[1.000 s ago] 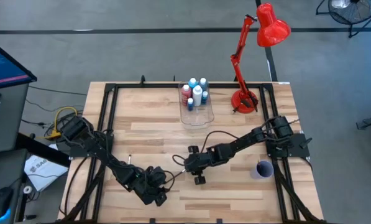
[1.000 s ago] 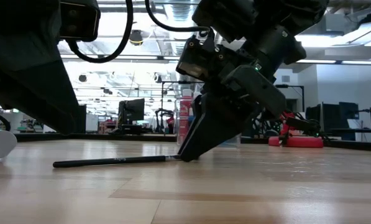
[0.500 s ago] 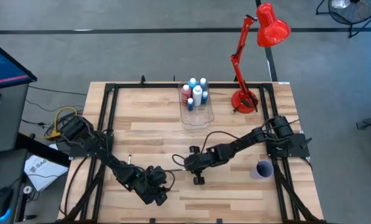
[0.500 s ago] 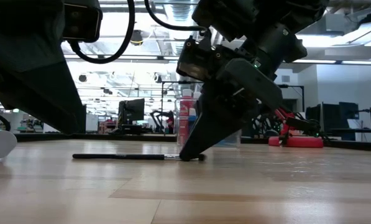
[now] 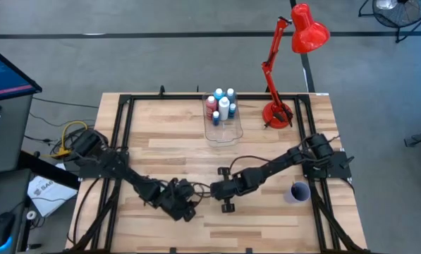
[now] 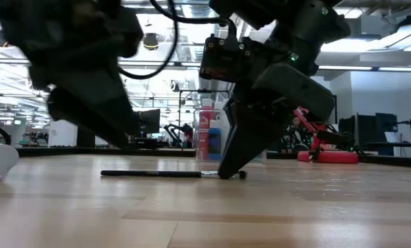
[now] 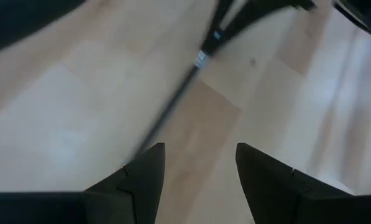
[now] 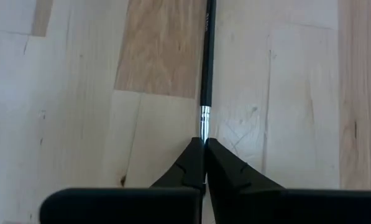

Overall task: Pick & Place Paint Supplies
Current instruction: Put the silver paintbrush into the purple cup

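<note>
Light wooden slatted table (image 5: 266, 152) with black frame: unchanged.

Left dark arm: has swung inward from the near edge; its gripper (image 5: 184, 206) now sits closer to the table's middle, just beside the right arm's, fingers (image 7: 145, 180) spread apart with the brush handle running toward the gap between them.

Right dark arm: has shifted slightly toward the near edge; its gripper (image 8: 204, 163) is tipped down to the wood, fingers pressed together on the silver ferrule end of the brush.

Clear see-through plastic box (image 5: 224, 130) with small paint bottles (image 5: 221, 104): far centre, same place as before.

Thin dark paintbrush (image 6: 153, 173): still lying flat on the boards near the middle; handle points toward the left gripper.
</note>
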